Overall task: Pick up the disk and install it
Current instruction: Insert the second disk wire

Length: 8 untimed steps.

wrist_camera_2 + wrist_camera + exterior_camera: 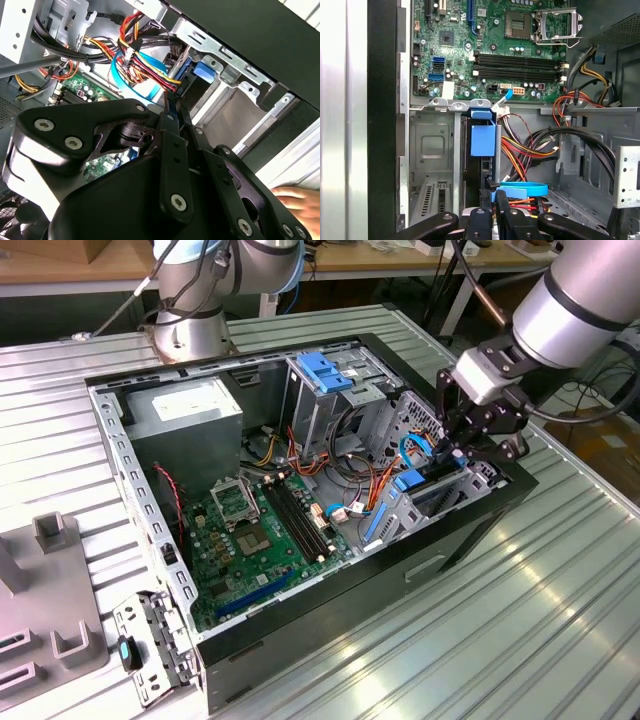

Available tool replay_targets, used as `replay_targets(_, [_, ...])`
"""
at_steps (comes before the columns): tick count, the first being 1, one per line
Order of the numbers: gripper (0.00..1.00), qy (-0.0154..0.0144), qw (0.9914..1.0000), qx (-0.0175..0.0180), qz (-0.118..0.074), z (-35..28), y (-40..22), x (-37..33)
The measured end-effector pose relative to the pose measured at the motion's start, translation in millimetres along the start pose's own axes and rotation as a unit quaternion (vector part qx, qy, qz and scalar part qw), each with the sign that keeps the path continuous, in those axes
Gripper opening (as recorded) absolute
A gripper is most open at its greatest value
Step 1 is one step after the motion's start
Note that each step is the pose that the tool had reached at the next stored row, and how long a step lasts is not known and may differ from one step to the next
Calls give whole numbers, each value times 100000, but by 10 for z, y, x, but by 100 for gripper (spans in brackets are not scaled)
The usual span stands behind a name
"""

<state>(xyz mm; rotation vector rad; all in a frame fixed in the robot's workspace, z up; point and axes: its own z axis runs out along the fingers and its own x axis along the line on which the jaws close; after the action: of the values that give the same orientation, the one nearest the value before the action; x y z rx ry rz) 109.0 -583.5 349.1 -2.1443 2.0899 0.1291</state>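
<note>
The disk (483, 137), a dark slab in a bright blue carrier, stands on edge in the drive bay at the front corner of the open computer case (330, 620). In the exterior view the disk (425, 490) sits low in that bay on the view's right. My gripper (462, 455) hangs just above it, fingers pointing down into the bay. In both wrist views the gripper (494, 196) (172, 102) has its fingers pressed close together, tips right at the disk's (186, 80) blue rail. The tips pinch the rail.
Red, yellow and blue cables (530, 150) crowd the space beside the bay. The motherboard (250, 530), a grey power supply box (185, 415) and a tall metal cage with a blue latch (325, 375) occupy the case. A person's hand (295, 197) rests outside it.
</note>
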Motion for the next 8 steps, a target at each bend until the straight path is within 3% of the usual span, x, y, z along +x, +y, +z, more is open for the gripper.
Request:
replay_targets(4, [16, -443, 99999, 76, 8, 11, 4, 12])
replay_targets(8, [16, -598, 99998, 83, 17, 25, 6, 30])
